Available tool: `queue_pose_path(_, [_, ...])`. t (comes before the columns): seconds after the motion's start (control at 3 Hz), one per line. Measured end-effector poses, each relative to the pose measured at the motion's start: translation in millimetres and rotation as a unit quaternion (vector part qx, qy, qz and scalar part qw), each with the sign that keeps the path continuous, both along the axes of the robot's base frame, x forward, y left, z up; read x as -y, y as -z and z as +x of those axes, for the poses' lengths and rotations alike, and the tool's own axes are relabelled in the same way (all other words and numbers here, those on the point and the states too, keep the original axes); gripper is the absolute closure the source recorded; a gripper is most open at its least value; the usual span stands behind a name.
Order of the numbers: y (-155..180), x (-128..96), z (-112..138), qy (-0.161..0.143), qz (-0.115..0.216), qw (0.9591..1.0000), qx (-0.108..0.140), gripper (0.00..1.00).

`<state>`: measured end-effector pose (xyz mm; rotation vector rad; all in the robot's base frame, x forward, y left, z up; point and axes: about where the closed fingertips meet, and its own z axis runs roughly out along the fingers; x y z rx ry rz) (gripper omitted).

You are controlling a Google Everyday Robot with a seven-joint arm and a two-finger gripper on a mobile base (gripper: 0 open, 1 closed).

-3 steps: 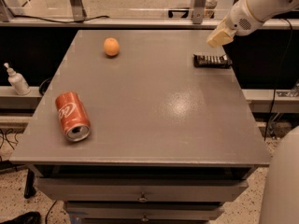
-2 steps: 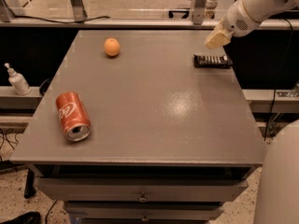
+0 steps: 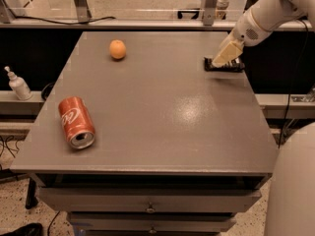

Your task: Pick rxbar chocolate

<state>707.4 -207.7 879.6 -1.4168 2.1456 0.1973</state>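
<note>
The rxbar chocolate (image 3: 232, 67) is a small flat black bar lying near the right edge of the grey table (image 3: 162, 107), toward the back. My gripper (image 3: 224, 58) comes in from the upper right on a white arm and its pale fingers are in the air above the table, in front of the bar's left half in my view, covering part of it. The bar still lies flat on the table.
A red soda can (image 3: 76, 122) lies on its side at the front left. An orange fruit (image 3: 117, 49) sits at the back left. A white bottle (image 3: 18, 84) stands on a ledge left of the table. Drawers run under the front edge.
The gripper has come down and a little left, from just above the bar's right side to a place still above the table. The bar, can and orange have not moved.
</note>
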Motion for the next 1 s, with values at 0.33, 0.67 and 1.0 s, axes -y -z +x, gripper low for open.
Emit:
queue_pose_path(0.33, [11.1,-1.2,1.9,0.004,-0.004,0.9999,-0.009,0.00])
queue_pose_path(0.67, [24.4,-4.2,4.6,0.010,-0.007,0.9997,-0.021,0.00])
queue_pose_path(1.0, [39.1,-5.4,6.8,0.018,-0.012,0.9991,-0.036,0.00])
